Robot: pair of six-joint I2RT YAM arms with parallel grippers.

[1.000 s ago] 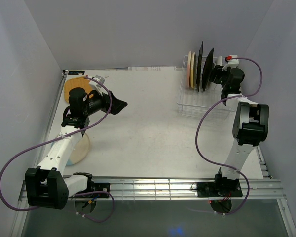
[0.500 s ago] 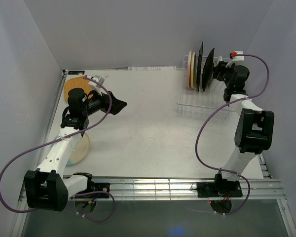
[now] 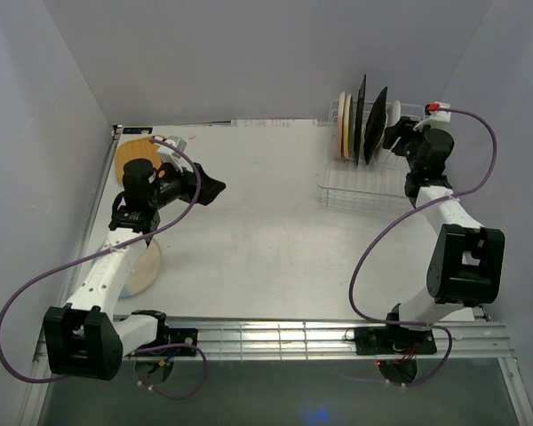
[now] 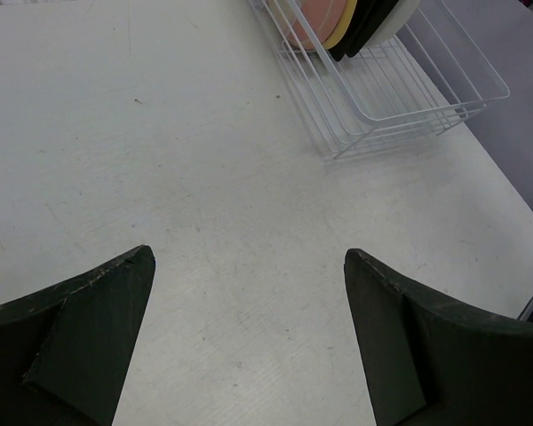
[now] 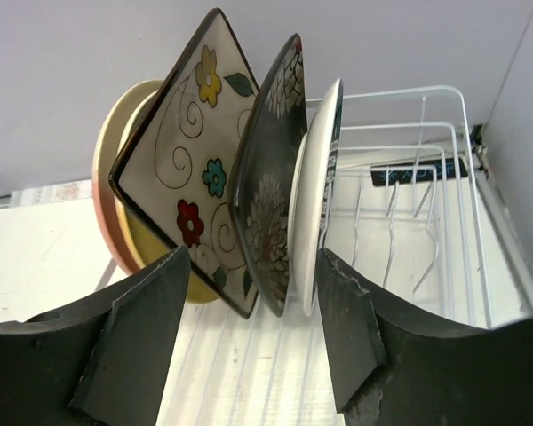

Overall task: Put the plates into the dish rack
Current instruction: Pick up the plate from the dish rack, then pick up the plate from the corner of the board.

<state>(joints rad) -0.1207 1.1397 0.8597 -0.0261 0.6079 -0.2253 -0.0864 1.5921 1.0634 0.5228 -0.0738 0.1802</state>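
The white wire dish rack (image 3: 360, 188) stands at the back right with several plates upright in it. In the right wrist view they run from the left: pink-cream (image 5: 100, 200), yellow-cream (image 5: 179, 282), square cream floral (image 5: 191, 142), square black floral (image 5: 268, 195), white round (image 5: 315, 200). My right gripper (image 5: 253, 257) is open just in front of their lower edges; its right finger (image 5: 351, 337) is close beside the white plate. A square orange plate (image 3: 131, 156) and a round cream plate (image 3: 149, 266) lie at the far left. My left gripper (image 3: 215, 188) hovers open over bare table, holding nothing.
The rack's right half (image 5: 409, 222) has free tines. The side wall (image 3: 506, 133) is close behind my right arm. In the left wrist view the rack (image 4: 400, 98) lies far ahead to the right, and the table edge (image 4: 529, 302) runs at the right.
My right gripper's jaws have spread wider, and the right arm has swung out toward the right wall. The white plate stays standing in the rack. The left arm has barely moved.
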